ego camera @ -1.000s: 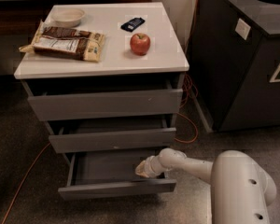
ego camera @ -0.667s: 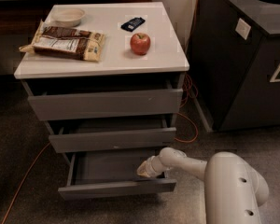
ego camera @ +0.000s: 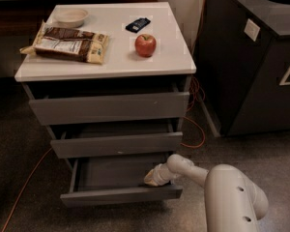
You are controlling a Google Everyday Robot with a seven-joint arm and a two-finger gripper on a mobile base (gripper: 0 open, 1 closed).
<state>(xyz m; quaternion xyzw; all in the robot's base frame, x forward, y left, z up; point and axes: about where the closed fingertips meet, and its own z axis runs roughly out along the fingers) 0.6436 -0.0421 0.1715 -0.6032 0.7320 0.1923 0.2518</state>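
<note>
My gripper (ego camera: 153, 178) reaches down into the open bottom drawer (ego camera: 121, 195) of a grey cabinet with three drawers, near the drawer's right front corner. Its tip rests just behind the drawer's front panel. The white arm (ego camera: 222, 187) comes in from the lower right. The drawer's inside looks bare where it shows. On the white cabinet top (ego camera: 111, 52) lie a red apple (ego camera: 145, 45), a brown snack bag (ego camera: 67, 43), a small dark blue packet (ego camera: 137, 24) and a white bowl (ego camera: 71, 17).
The middle drawer (ego camera: 117, 144) and top drawer (ego camera: 108, 108) stand slightly out. A large dark bin (ego camera: 256, 57) stands to the right of the cabinet. An orange cable (ego camera: 195, 129) runs along the floor behind and beside the cabinet.
The arm's large white link has shifted a little to the left. The gripper has moved down a little in the bottom drawer.
</note>
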